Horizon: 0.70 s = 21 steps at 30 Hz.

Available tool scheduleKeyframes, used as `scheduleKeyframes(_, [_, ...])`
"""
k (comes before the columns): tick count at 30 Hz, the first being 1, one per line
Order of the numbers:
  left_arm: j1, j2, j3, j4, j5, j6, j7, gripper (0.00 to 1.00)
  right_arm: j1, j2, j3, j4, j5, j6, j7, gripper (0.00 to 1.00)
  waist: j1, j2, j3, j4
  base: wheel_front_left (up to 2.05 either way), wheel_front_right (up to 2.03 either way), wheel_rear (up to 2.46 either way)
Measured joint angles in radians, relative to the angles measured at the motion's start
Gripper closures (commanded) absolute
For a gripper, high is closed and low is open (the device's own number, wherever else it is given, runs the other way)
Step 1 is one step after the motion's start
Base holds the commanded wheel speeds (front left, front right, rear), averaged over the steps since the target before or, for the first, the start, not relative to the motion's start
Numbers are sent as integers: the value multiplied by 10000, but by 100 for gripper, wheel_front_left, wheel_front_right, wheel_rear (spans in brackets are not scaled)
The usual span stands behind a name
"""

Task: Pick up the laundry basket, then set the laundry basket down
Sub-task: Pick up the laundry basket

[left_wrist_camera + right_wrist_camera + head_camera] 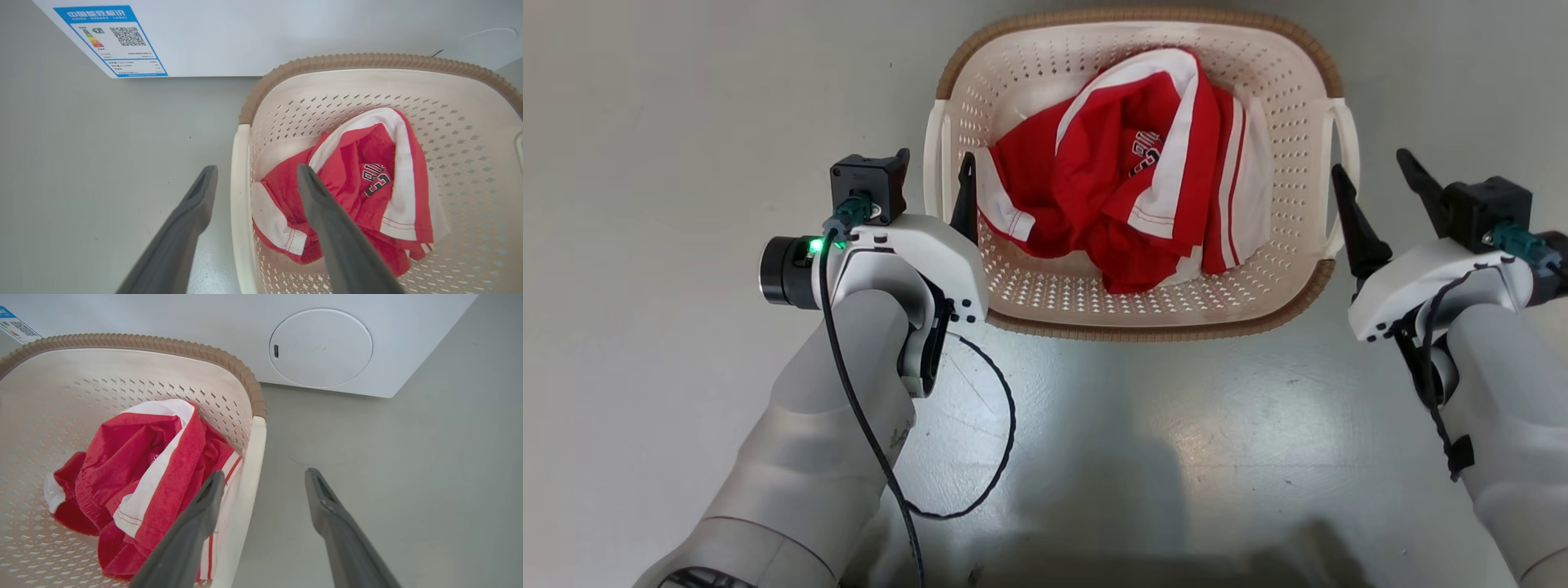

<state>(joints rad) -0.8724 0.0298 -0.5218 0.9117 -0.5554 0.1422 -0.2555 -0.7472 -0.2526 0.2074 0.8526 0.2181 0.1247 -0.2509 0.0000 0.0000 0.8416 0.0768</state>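
- Laundry basket (1160, 331) flat on the grey floor (645, 163), between the two arms and just in front of a white washing machine (245, 36).
- Inside it, a crumpled red-and-white garment (1143, 188) with dark lettering, heaped around the middle.
- Left tool (935, 159) released, fingers spread astride the basket's left loop handle (934, 139): one finger inside, over the perforated wall and the garment, the other outside over the floor. Contact with the handle impossible to tell.
- Right tool (1369, 161) also released, astride the right loop handle (1349, 131): inner finger above the garment's edge, outer finger over bare floor.
- Blue energy label (112, 38) on the machine's front; round cover (320, 347) on its face near a corner.
- Green light (814, 243) lit at the left wrist, with a black cable (1005, 425) looping away beside the forearm.
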Motion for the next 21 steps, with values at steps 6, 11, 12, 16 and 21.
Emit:
scheduleKeyframes(6, [-136,0,-23,146,-12,75,0,0,-169,-50,-17,-4,0,0,0,0,0,0,291,50,0,0,0])
scheduleKeyframes(11, [-303,-2,-155,232,-84,73,0,0,-186,-48,0,4,0,0,0,0,0,0,485,95,0,0,0])
scheduleKeyframes(12, [-333,-4,-196,251,-86,73,0,0,-196,-46,10,12,0,0,0,0,0,0,519,104,0,0,0])
scheduleKeyframes(16, [-443,-10,-322,322,-180,75,0,0,-427,-25,58,69,0,0,0,0,1,0,635,115,0,0,0])
scheduleKeyframes(21, [-651,-8,-491,476,-303,75,0,0,-606,35,178,228,31,0,-2,0,0,0,745,107,0,0,0])
